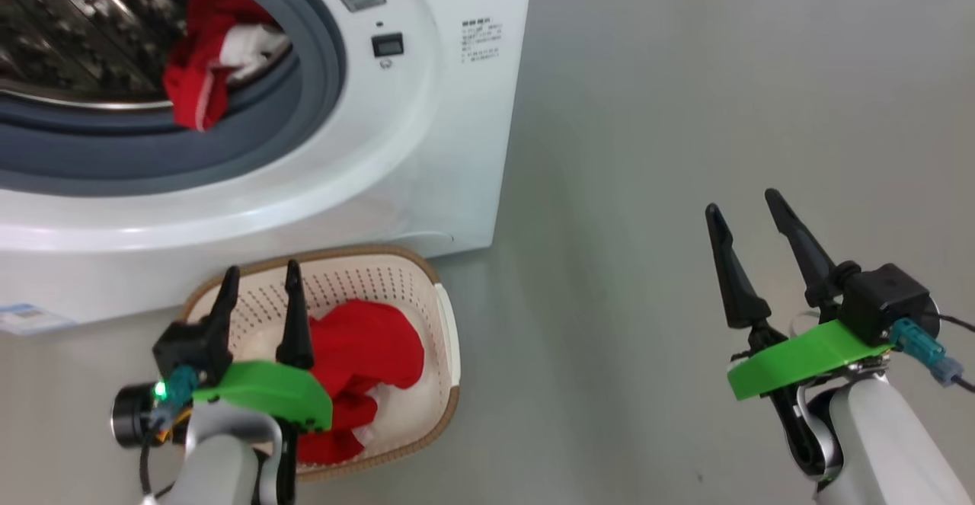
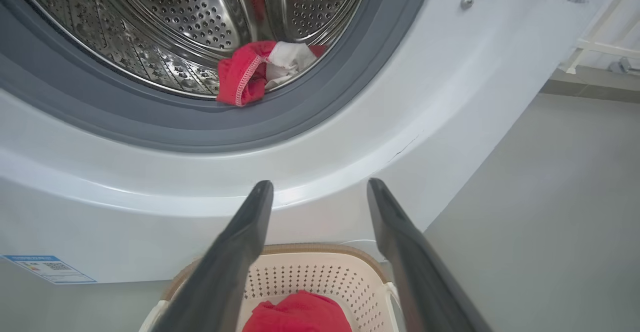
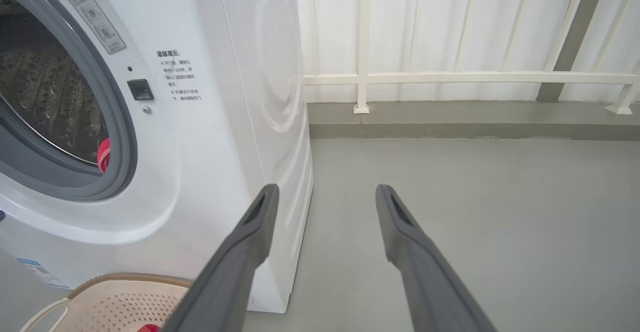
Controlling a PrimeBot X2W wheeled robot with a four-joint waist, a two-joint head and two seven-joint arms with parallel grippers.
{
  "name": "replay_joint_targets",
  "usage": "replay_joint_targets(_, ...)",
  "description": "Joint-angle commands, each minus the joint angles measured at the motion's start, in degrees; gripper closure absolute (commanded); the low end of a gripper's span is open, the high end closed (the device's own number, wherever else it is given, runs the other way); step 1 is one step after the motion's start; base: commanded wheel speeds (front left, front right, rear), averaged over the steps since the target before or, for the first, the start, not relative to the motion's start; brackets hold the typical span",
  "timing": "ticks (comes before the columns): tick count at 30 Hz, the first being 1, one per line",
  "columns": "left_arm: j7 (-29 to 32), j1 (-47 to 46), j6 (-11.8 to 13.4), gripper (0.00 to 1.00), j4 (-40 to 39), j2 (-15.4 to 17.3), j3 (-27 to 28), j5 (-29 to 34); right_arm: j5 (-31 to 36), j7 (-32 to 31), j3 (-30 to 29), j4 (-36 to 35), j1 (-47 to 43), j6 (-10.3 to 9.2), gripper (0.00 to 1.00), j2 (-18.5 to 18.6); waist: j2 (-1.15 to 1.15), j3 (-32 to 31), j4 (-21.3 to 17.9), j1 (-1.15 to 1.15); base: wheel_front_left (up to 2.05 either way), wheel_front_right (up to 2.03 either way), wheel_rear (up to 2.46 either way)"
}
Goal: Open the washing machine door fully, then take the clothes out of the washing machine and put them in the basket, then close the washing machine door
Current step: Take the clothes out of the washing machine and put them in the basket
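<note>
On the grey floor (image 1: 647, 147), at about ten o'clock in the head view, stands the big white washing machine (image 1: 426, 147). Its round mouth is open. Inside is a shiny steel drum (image 1: 76, 25) full of little holes. Some bright red clothes with white trim (image 1: 202, 71) lie in the drum, near five o'clock of the round mouth. They hang a little over the drum's front edge, onto the grey rubber ring (image 1: 324, 86).

At about seven o'clock, just in front of the machine, sits the small cream plastic basket (image 1: 445, 314) with holes and a brown rim. More red clothes (image 1: 373, 349) lie inside it.

The left end effector (image 1: 261, 269) hangs over the basket. Its two long dark fingers are spread wide, with nothing between them. The right end effector (image 1: 743, 202) is at about four o'clock, well apart from the machine, above bare floor. Its fingers are spread wide too, and they hold nothing.

In the right wrist view, a white railing (image 3: 450, 77) runs along the wall at twelve o'clock.
</note>
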State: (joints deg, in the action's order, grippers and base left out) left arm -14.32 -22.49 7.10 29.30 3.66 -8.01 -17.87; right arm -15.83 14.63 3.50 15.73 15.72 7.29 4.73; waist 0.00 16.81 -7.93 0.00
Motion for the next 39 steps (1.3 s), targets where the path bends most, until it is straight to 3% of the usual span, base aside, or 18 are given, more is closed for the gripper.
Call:
replay_joint_targets(1, -0.67, 1.59, 0.05, 0.00, -2.68, 1.10, 2.08, 0.78, 0.81, 0.37, 0.85, -0.87, -1.02, 0.20, 0.00, 0.16, 0.00, -3.96, 0.60, 0.00, 0.00, 0.00, 0.00)
replay_joint_targets(22, 1.29, 20.04, 3.74, 0.00, -23.82, 4.96, 5.29, 3.22, 4.41, 0.37, -1.84, -2.95, -8.56, 0.20, 0.00, 0.11, 0.00, -14.62, 0.25, 0.00, 0.00, 0.00, 0.00)
replay_joint_targets(39, 1.73, 29.25, 4.95, 0.00, -27.84, 5.88, 7.92, 0.50, 4.84, 0.37, -0.73, -4.57, -12.30, 0.20, 0.00, 0.21, 0.00, -19.19, -0.56, 0.00, 0.00, 0.00, 0.00)
